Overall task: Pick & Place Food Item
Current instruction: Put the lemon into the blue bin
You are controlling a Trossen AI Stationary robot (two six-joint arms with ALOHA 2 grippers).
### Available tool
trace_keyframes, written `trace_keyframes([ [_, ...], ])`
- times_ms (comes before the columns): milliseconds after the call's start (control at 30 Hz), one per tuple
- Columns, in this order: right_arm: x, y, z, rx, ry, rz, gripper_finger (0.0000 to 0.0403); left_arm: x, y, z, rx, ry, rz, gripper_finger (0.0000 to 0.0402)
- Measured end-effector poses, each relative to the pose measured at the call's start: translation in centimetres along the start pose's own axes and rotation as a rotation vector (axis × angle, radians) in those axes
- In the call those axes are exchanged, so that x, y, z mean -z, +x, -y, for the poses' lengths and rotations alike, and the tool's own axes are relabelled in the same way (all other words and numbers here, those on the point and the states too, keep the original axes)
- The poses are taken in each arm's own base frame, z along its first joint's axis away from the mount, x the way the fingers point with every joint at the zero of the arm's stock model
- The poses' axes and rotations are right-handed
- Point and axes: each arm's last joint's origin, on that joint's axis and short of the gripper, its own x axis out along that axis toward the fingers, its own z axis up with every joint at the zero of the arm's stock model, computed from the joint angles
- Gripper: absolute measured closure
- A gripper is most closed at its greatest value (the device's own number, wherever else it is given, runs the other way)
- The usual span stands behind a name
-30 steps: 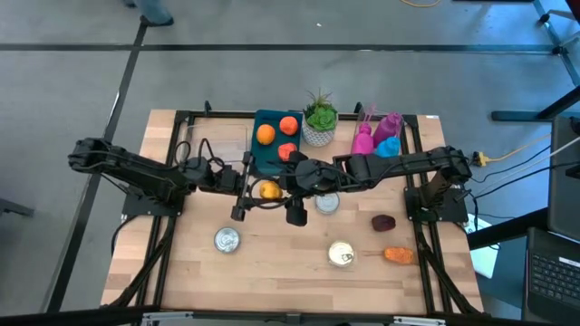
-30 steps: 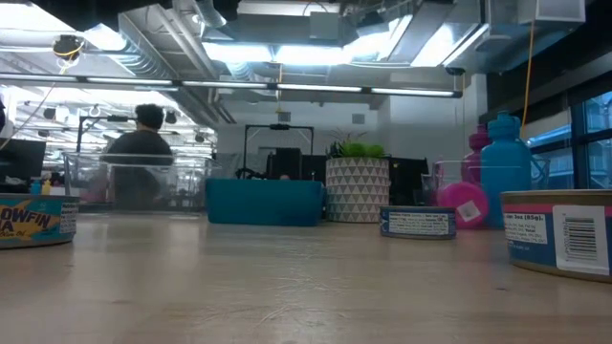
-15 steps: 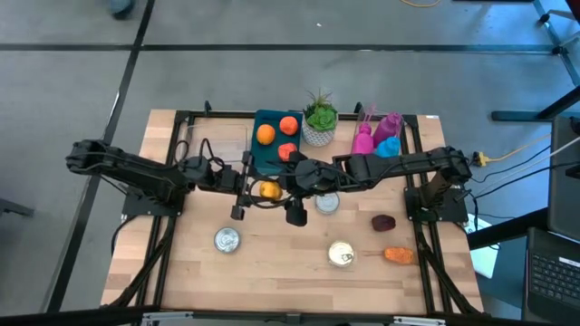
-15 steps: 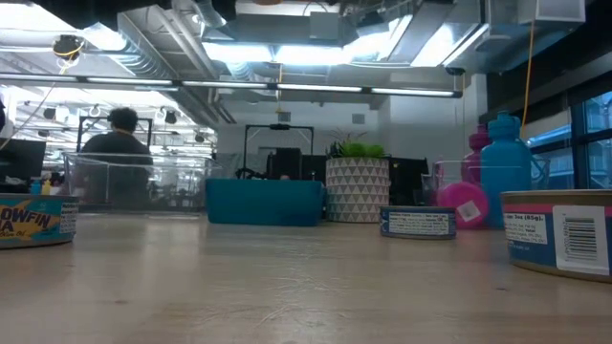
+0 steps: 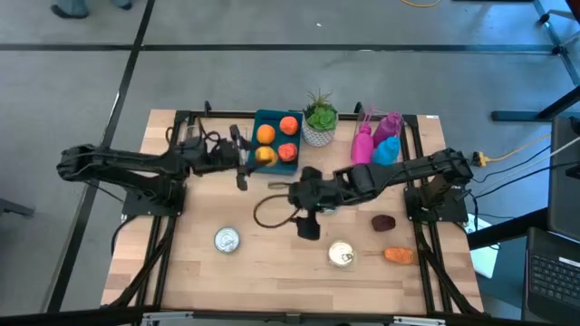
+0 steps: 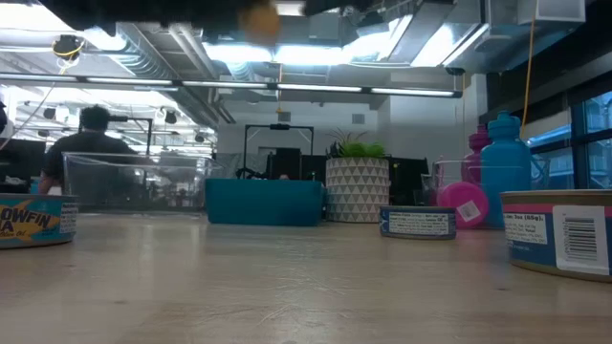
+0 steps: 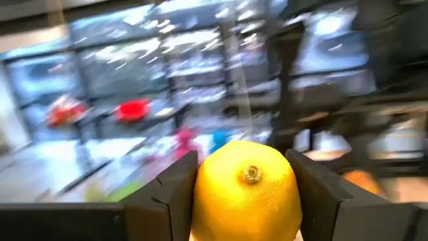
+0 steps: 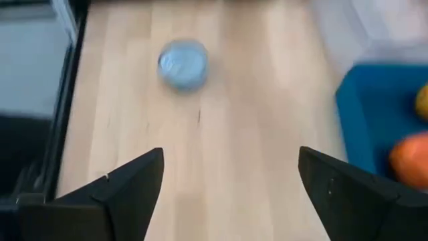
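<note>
Yellow lemon is now riding clamped in the left gripper, carried from above mid-table to over the blue tray at the far side. Right gripper, jaws spread and empty, is backing off nearer; the left gripper's release is probably coming next.

Dark jointed arms, black cables

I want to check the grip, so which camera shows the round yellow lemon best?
The left wrist view: the round yellow lemon fills the frame between the left gripper fingers. The high view shows it small at the blue tray's edge. The low view shows a blur up top. The right wrist view misses it.
</note>
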Motion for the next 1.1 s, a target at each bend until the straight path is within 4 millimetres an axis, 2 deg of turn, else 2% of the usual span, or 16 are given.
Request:
trace_keyframes([
  [133, 0.1, 0.2, 0.8, 0.07, 0.044, -0.009, 0.0061, 0.5, -0.2, -2.5, -0.118, 0.02, -0.054, 0.0219],
  [267, 0.2, 0.1, 0.1, 0.052, 0.045, -0.004, 0.006, 1.3, -0.2, -6.0, -0.227, -0.008, -0.077, 0.0219],
  [467, 0.3, 0.0, -0.3, 0.069, 0.036, 0.01, 0.006, 5.1, 0.2, -11.4, -0.307, -0.094, -0.182, 0.0219],
  [600, 0.4, -0.1, -0.7, 0.052, 0.03, 0.008, 0.006, 8.1, 1.3, -13.7, -0.256, -0.159, -0.276, 0.0218],
  [733, 0.4, -0.1, -0.6, 0.063, 0.033, 0.009, 0.006, 11.2, 2.9, -14.9, -0.224, -0.233, -0.407, 0.0203],
  [867, 0.5, -0.1, -0.9, 0.057, 0.024, 0.004, 0.006, 13.7, 4.3, -14.9, -0.19, -0.253, -0.487, 0.0182],
  [1000, 0.7, -0.2, -1.2, 0.054, 0.015, -0.003, 0.006, 14.5, 5.0, -14.8, -0.168, -0.22, -0.509, 0.0159],
  [1100, 0.8, -0.2, -1.3, 0.058, 0.009, -0.01, 0.006, 14.2, 5.2, -14.9, -0.16, -0.208, -0.496, 0.0138],
])
